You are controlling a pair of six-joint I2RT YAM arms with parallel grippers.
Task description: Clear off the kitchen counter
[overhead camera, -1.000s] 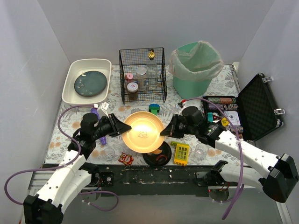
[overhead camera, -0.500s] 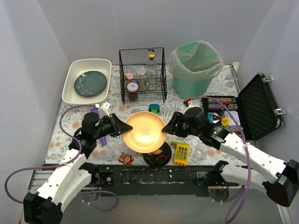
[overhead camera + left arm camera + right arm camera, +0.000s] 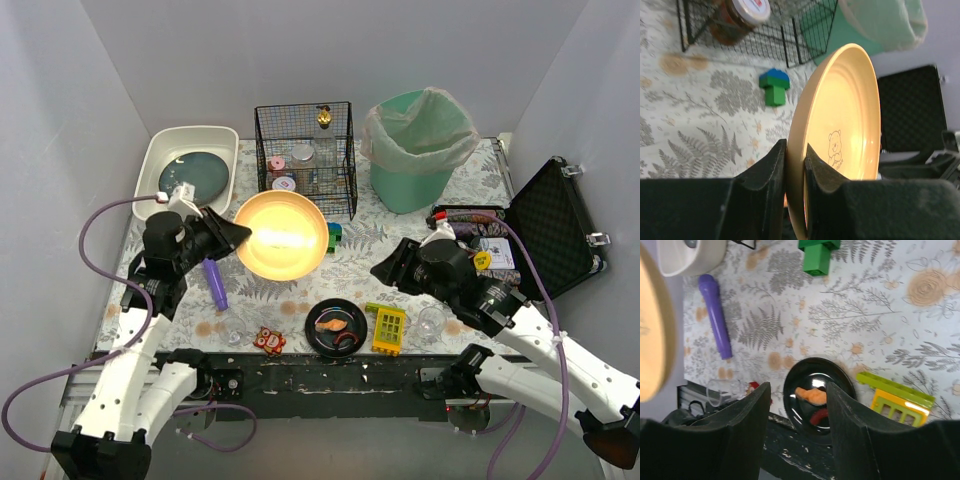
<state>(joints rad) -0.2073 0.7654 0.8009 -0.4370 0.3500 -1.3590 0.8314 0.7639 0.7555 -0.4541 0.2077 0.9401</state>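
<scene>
Nearest, well to the near right of the white tub (image 3: 222, 145), the right gripper (image 3: 798, 385) hangs over bare counter, beyond and to the right of a black dish (image 3: 337, 327), its fingers spread with nothing between them. Just on the near side of the tub, the left gripper (image 3: 794, 147) has its fingers pinched tight on the rim of an orange plate (image 3: 281, 235). The plate is lifted off the kitchen counter (image 3: 275, 300), the leaf-print top that carries the tub at its far left corner. From those fingers the plate reaches out to the right, past the tub's near right corner, while the tub itself lies just beyond them and a little left. A dark plate (image 3: 195, 172) lies inside the tub. The left arm is plainly the nearer one, so the coming move looks like a short carry away and leftward to bring the plate over the tub.
</scene>
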